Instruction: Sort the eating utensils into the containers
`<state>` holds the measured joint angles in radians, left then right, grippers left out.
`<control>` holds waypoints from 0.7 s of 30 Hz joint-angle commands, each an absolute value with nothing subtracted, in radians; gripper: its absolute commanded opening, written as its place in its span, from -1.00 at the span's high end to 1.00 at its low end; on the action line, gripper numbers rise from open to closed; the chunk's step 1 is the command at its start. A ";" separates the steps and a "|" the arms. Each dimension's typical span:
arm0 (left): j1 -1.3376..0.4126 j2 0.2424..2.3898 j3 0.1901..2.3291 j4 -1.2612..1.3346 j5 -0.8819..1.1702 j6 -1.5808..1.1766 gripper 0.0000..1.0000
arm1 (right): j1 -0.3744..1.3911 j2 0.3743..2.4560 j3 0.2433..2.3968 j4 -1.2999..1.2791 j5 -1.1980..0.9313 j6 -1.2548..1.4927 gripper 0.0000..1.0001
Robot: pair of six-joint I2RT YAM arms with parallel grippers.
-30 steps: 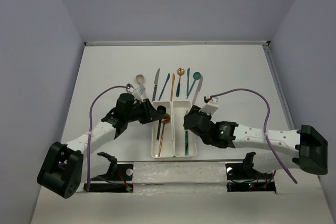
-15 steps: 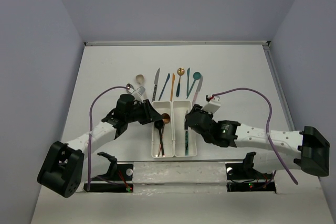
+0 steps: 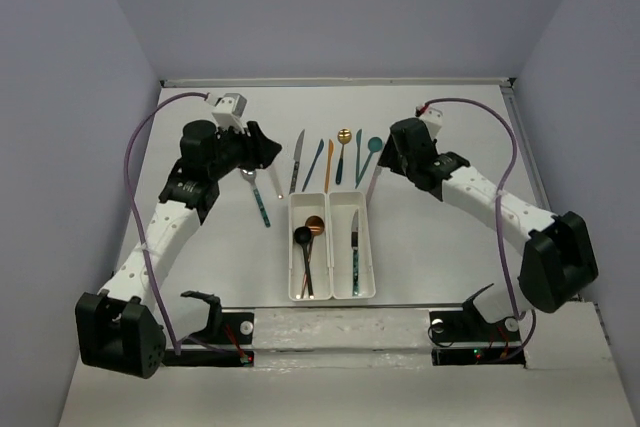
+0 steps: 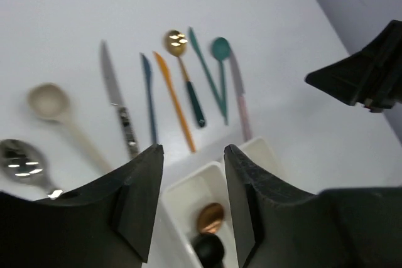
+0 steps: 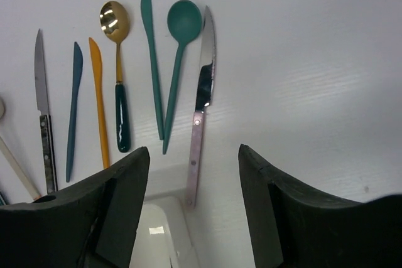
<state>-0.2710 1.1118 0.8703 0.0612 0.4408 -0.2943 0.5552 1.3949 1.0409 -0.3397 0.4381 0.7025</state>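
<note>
The white two-bin tray [image 3: 331,292] sits at the table's middle. Its left bin holds a copper spoon [image 3: 314,225] and a black spoon [image 3: 302,237]; its right bin holds a teal-handled knife [image 3: 355,247]. Behind the tray lie a silver knife [image 3: 297,157], blue knife [image 3: 315,160], orange knife [image 3: 328,165], gold spoon [image 3: 343,137], teal knife [image 3: 360,155], teal spoon [image 3: 373,145] and pink-handled knife [image 3: 376,177]. My left gripper [image 3: 264,147] is open and empty, back left of the tray. My right gripper [image 3: 394,153] is open and empty, above the pink-handled knife [image 5: 202,92].
A silver spoon with a teal handle [image 3: 258,195] lies left of the tray. A cream spoon [image 4: 49,101] lies beside it in the left wrist view. The table's back edge and walls lie behind the utensil row. The arm bases stand at the near edge.
Both grippers have left the tray and moved to the back, left arm to the back left, right arm to the back right. The black spoon now lies in the left bin.
</note>
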 commanded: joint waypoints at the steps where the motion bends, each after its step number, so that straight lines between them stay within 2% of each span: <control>1: -0.164 1.107 0.882 0.021 0.264 0.013 -0.18 | 0.551 1.592 1.208 -0.390 0.336 0.566 -0.33; 5: -0.103 1.103 0.825 0.031 0.170 0.115 -0.29 | 0.551 1.762 1.328 -0.466 0.362 0.542 -0.35; 14: -0.025 0.965 0.661 0.124 0.229 0.149 -0.39 | 0.551 1.937 1.368 -0.486 0.388 0.563 -0.29; 19: -0.021 0.939 0.652 0.140 0.245 0.147 -0.41 | 0.551 1.997 1.344 -0.474 0.359 0.580 -0.15; 21: -0.020 0.942 0.652 0.140 0.244 0.144 -0.42 | 0.551 2.022 1.341 -0.468 0.351 0.581 -0.04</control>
<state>-0.0303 0.9531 0.6601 0.0788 0.2283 0.1242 0.5491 1.9652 1.3296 -0.4599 0.3710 0.5797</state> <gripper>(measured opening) 0.703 0.571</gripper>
